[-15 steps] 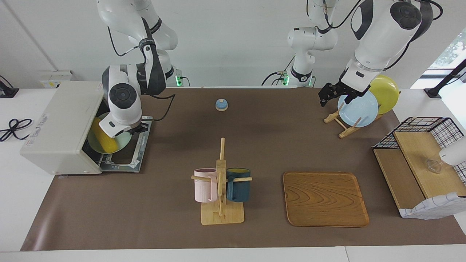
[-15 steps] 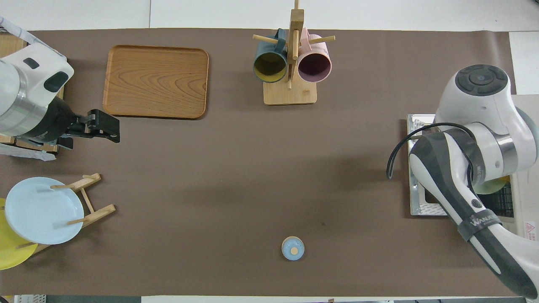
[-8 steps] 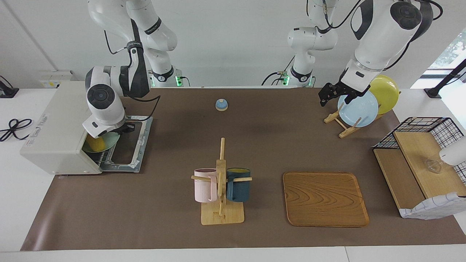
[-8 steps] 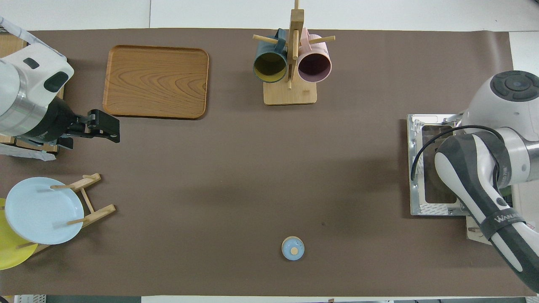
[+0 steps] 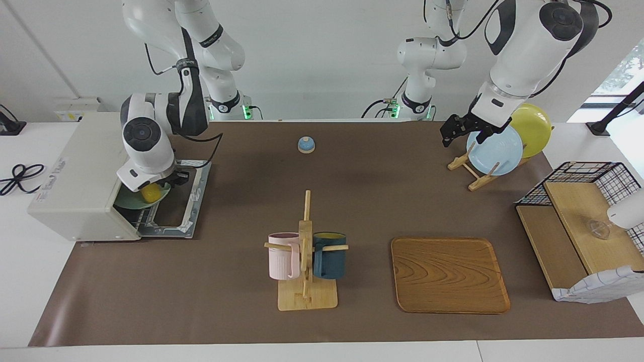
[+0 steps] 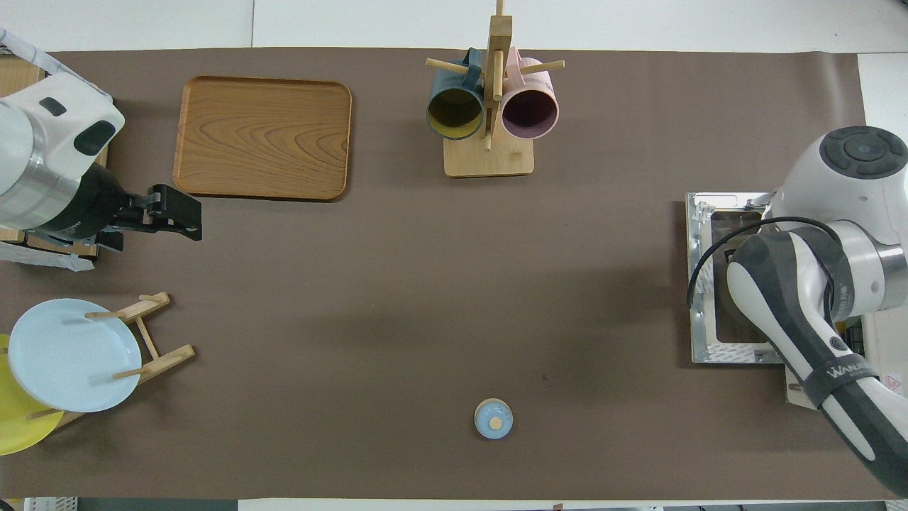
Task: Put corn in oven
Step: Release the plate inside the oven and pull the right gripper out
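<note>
The corn [image 5: 150, 192] lies on a pale green plate [image 5: 132, 202] in the mouth of the off-white oven [image 5: 75, 173], whose door [image 5: 187, 203] is folded down flat on the mat. My right gripper [image 5: 167, 184] hangs over the door right at the plate's rim, beside the corn. Whether it still touches the plate is hidden by the wrist. From overhead, the right arm covers the corn, and only the oven door [image 6: 704, 284] shows. My left gripper [image 5: 449, 137] waits open and holding nothing over the mat beside the plate rack.
A wooden rack [image 5: 473, 173] holds a blue plate [image 5: 495, 150] and a yellow plate [image 5: 533, 128]. A mug tree [image 5: 306, 251], a wooden tray [image 5: 449, 274], a small blue bell [image 5: 306, 145] and a wire shelf [image 5: 583, 221] also stand on the mat.
The right arm has swung the plate with the corn toward the oven mouth. The plate, tilted before, now lies flatter inside. The left arm has not moved.
</note>
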Tool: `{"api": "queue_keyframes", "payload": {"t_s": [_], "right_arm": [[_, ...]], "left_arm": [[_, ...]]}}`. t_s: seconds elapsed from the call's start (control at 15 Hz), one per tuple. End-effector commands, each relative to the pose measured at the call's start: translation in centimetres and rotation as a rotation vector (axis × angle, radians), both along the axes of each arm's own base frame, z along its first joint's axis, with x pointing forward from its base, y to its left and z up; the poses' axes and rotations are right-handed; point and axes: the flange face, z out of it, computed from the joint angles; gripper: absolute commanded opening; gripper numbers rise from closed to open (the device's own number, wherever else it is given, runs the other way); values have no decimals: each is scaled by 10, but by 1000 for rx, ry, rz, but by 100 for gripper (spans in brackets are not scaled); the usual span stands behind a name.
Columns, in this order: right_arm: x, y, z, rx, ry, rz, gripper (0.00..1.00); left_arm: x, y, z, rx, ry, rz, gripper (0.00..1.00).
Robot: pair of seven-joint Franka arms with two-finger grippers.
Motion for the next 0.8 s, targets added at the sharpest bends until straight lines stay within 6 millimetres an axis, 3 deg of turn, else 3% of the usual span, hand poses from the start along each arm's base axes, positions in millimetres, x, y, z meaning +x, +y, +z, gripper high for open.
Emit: {"api": "queue_keyframes", "payload": {"t_s": [0.0,0.07,0.27,0.33,0.4,0.47,0.53,0.67,0.73], "right_arm": [[7,16,33,23,-16,11,35],[12,27,42,26,-18,28,35],[17,50,43,35,-35,57,38],[20,66,41,58,-71,56,35],[21,73,36,76,-113,41,22],[19,76,24,84,-139,25,5],[18,79,15,91,-164,19,0],[14,104,-11,104,-174,6,0],[15,107,-23,106,-169,-25,0]], "left_arm": [[-1,4,5,-13,-14,6,100],[-1,4,5,-13,-14,7,100],[-2,3,5,-13,-14,6,100],[-1,4,5,-13,-13,7,100],[-1,4,5,-13,-14,7,100],[-1,4,5,-13,-14,7,100],[-1,4,5,-13,-13,7,100],[-1,4,5,-13,-14,7,100],[-2,3,5,-13,-14,6,100]]}}
